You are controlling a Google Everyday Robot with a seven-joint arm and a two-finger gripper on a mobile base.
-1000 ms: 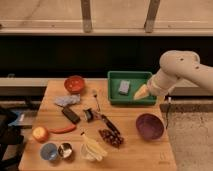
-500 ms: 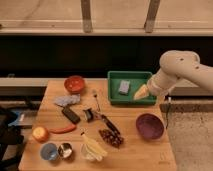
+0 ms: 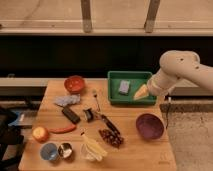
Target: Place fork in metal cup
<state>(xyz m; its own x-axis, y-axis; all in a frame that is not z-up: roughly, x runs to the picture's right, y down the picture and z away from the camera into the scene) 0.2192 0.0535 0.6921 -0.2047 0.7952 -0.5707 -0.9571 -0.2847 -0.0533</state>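
Observation:
The fork (image 3: 96, 100) is a thin silvery utensil lying on the wooden table (image 3: 145, 152), just left of the green tray and behind the black-handled knife. The metal cup (image 3: 65, 150) stands shiny and upright near the table's front left corner, between a light blue cup (image 3: 49, 151) and a pale cup with bananas (image 3: 93, 148). My gripper (image 3: 140, 93) is at the end of the white arm, over the right part of the green tray. It is far to the right of the fork and holds nothing that I can see.
The green tray (image 3: 131, 76) holds a blue-grey sponge (image 3: 124, 87). Also on the table are a red bowl (image 3: 74, 83), a crumpled silver bag (image 3: 66, 100), a black block (image 3: 70, 115), a knife (image 3: 108, 123), grapes (image 3: 111, 137), a red chili (image 3: 62, 130), an orange fruit (image 3: 40, 133) and a purple bowl (image 3: 149, 126).

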